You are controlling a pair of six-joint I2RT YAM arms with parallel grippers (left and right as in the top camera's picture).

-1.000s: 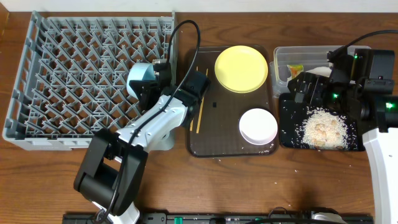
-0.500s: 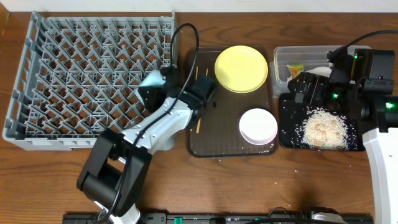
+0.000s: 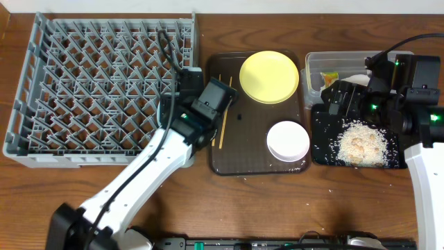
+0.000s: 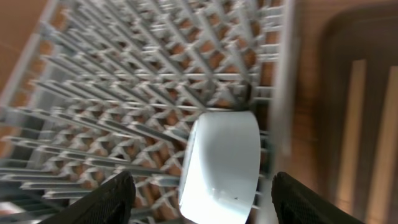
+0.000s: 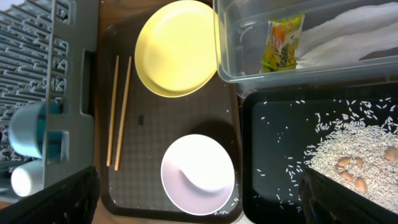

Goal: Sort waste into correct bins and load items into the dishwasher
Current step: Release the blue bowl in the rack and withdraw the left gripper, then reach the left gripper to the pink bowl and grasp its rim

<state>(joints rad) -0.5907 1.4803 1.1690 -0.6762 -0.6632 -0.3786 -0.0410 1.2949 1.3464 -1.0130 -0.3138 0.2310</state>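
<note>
The light blue bowl (image 4: 221, 165) stands on edge among the pegs at the right side of the grey dishwasher rack (image 3: 90, 83). My left gripper (image 4: 208, 202) is open, with a finger on either side of the bowl and a gap on each side. In the overhead view the left gripper (image 3: 182, 89) hides the bowl. The yellow plate (image 3: 269, 76), white bowl (image 3: 288, 140) and chopsticks (image 3: 223, 128) lie on the brown tray. A small white cup (image 5: 25, 180) sits in the rack. My right gripper (image 3: 338, 97) hangs open and holds nothing. The wrapper (image 5: 283, 50) and napkin (image 5: 354, 31) lie in the clear tub (image 3: 316, 62).
The black tray (image 3: 322, 149) holds a heap of rice scraps (image 3: 361, 142). The brown tray (image 3: 239, 163) sits between the rack and the bins. A few grains lie on the table in front of the trays. The left arm's cable arches over the rack's pegs.
The left gripper has opened and let go of the light blue bowl, which now stands in the rack. The left arm has shifted right. The right arm has not moved.
</note>
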